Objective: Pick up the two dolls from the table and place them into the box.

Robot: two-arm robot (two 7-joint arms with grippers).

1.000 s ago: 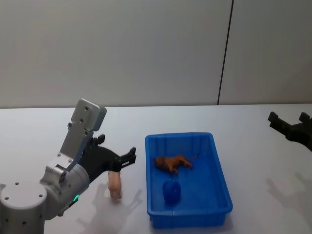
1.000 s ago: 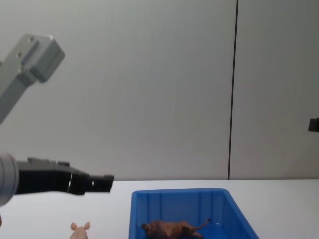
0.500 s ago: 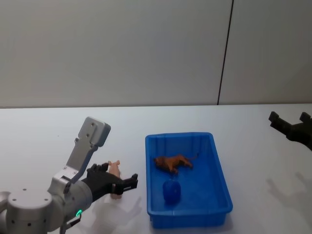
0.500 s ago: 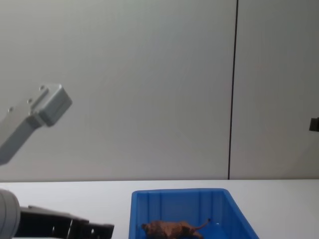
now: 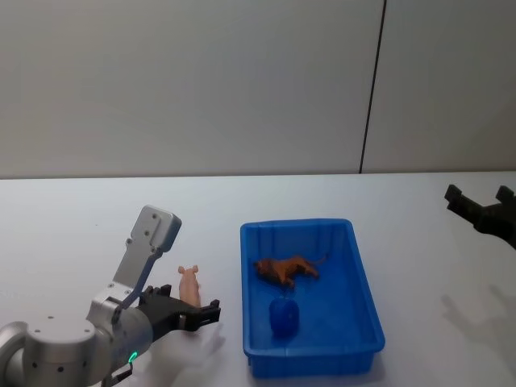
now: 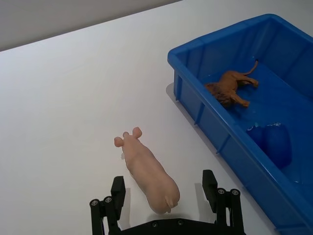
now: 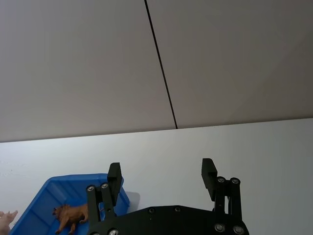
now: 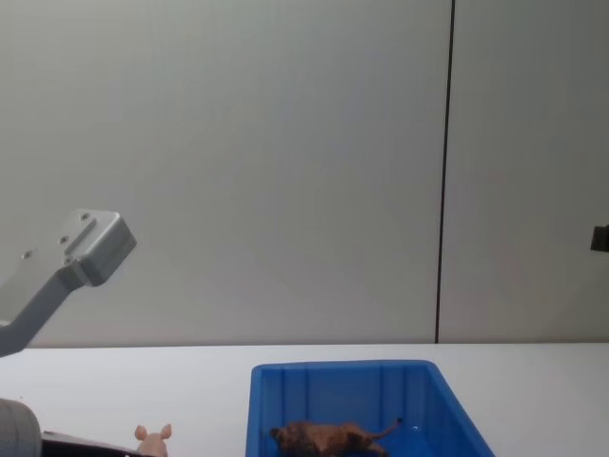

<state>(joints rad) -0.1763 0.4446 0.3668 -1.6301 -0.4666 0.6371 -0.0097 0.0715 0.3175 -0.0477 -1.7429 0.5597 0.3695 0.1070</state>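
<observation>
Straddling pink doll (image 6: 146,171): left gripper (image 6: 164,198) spread wide, fingers flanking rump, not touching. Doll's long axis points away from wrist, on table (image 5: 64,226) beside box (image 5: 310,294). Brown doll (image 5: 286,269) already inside. Right gripper (image 5: 482,211) parked far right, open.

We see even, soft light from overhead, with no harsh glare on the white table (image 5: 97,210). Shadows are faint and diffuse: a pale grey patch lies on the table at the far right under the right gripper (image 5: 482,211), and a thin dark edge runs along the left wall of the blue box (image 6: 230,127). A weak sheen shows on the box floor near the brown doll (image 6: 232,87). The pink doll (image 6: 146,171) looks sharp; we notice slight softness in the head view.
</observation>
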